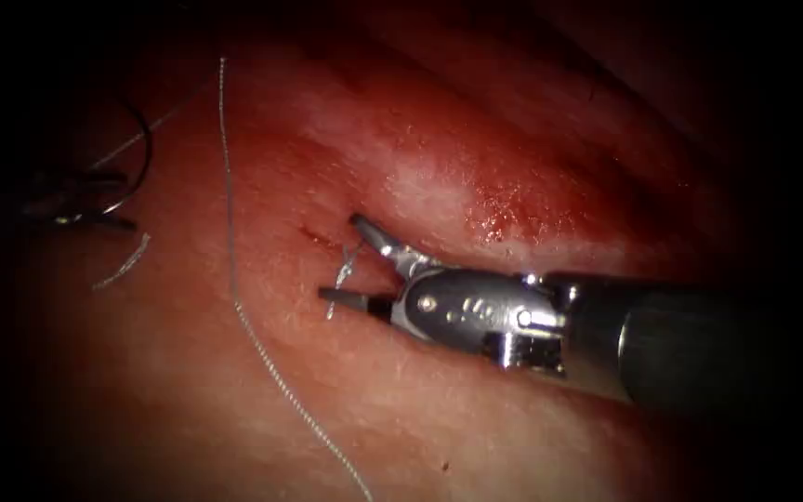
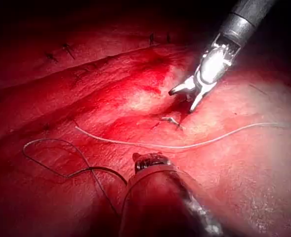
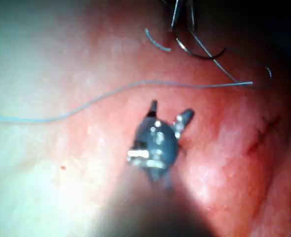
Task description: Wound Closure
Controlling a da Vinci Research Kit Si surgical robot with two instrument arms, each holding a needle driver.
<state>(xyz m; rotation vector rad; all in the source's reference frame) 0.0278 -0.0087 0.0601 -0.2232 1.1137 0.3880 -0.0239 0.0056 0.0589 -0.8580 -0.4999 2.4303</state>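
Observation:
My right tool (image 1: 339,258) reaches in from the right over the cut (image 1: 316,238). It is open, one jaw on each side of a short knotted thread end (image 1: 346,270) that stands up from the tissue (image 1: 439,418). It holds nothing. The same open tool (image 2: 182,100) hangs just above the knot (image 2: 170,120), and its own wrist view shows its tips (image 3: 170,109) spread. Far to the left, the curved needle (image 1: 145,149) lies outside the tissue beside my left tool (image 1: 72,200). I cannot make out whether that tool holds it. A long pale thread (image 1: 234,279) runs down the tissue left of the cut.
A short cut piece of thread (image 1: 123,263) lies near the left tool. Red fluid (image 1: 513,204) wets the tissue right of the cut. Earlier stitches (image 2: 56,52) cross the cut further along. A dark thread loop (image 2: 61,158) lies beside the left tool's shaft (image 2: 155,197).

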